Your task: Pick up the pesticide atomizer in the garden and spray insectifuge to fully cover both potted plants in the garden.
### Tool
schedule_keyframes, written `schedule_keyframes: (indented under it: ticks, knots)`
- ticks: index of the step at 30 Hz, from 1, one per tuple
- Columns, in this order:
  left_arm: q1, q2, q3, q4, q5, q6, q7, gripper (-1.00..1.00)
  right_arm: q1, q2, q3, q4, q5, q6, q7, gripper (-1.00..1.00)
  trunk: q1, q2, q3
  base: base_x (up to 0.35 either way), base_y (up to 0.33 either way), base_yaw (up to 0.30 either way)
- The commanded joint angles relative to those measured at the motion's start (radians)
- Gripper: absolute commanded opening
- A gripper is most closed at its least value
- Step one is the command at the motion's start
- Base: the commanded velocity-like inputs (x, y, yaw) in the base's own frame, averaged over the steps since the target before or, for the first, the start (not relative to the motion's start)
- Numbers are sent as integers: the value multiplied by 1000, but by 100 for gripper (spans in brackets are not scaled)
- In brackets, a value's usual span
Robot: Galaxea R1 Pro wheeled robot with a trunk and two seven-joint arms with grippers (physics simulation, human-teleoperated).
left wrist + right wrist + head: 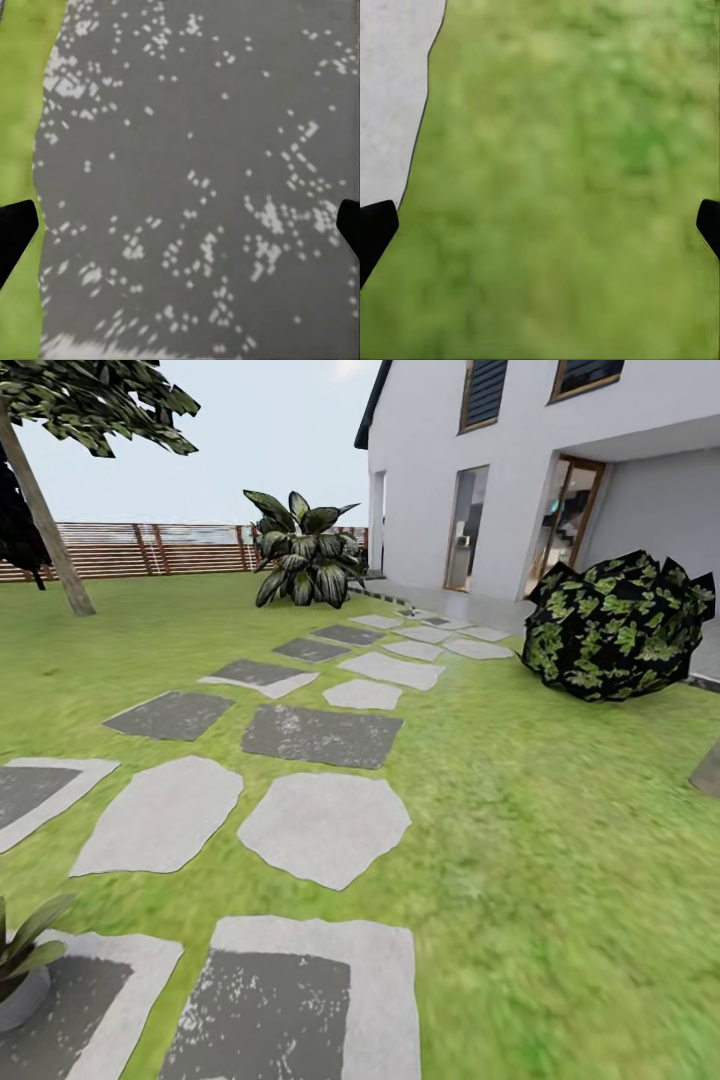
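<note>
The garden lawn (560,840) spreads ahead, crossed by a path of grey stepping stones (325,828). At the near left edge of the head view one potted plant (22,952) shows in part, pointed green leaves over a grey pot, standing on a dark stone. The pesticide atomizer is out of view. My left gripper (180,225) is open above a dark speckled stone (195,150), its black fingertips (15,225) far apart with nothing between them. My right gripper (540,225) hangs open over grass (570,187), beside a pale stone edge (390,90).
A large striped spiky plant (305,555) stands at the far end of the path. A dark leafy bush (618,625) sits at the right before the white house (520,460). A tree trunk (45,520) and a slatted brown fence (150,548) close the back left.
</note>
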Motion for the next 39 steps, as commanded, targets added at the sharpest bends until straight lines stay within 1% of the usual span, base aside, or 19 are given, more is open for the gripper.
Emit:
schedule_keyframes:
  ticks: [1,39]
  knots:
    - [-1,0,1,1,4,-3,-1,100,0,0,0,1,0,-3,-1,100,0,0,-1,333,0,0]
    - [1,0,1,1,4,-3,-1,100,0,0,-1,1,0,-3,-1,100,0,0,-1,326,0,0]
